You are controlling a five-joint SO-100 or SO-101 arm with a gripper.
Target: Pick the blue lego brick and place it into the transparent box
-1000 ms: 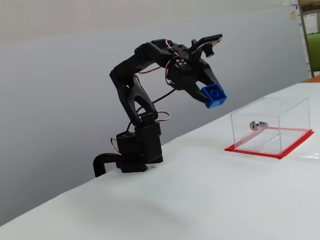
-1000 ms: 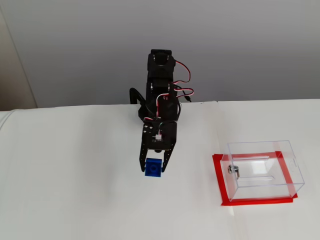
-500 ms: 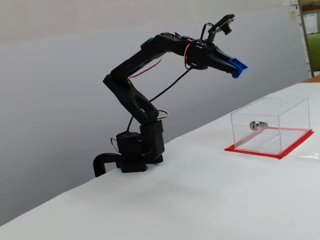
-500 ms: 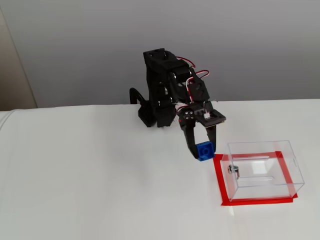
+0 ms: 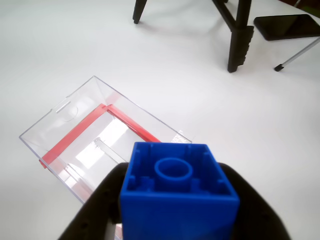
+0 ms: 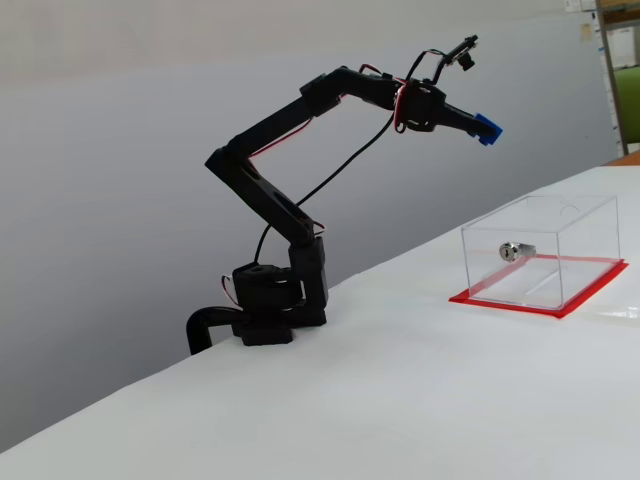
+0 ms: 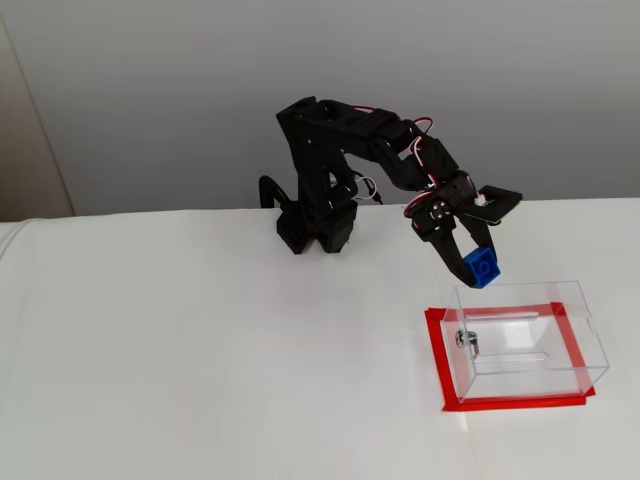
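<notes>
One blue lego brick (image 5: 178,192) sits clamped between the two fingers of the tool (image 7: 474,262), held in the air above the transparent box (image 7: 528,340) and toward its arm-side edge (hollow underside facing the wrist camera). That box stands on the white table (image 7: 180,370), its red base edge (image 6: 530,301) flat, a small silver fitting (image 6: 516,250) on one wall.

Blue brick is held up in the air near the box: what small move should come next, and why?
Probably carry it a little further out over the opening before lowering. The gripper holds the blue lego brick well above the transparent box, and both fixed views place it near the box's arm-side edge, not over its middle.
</notes>
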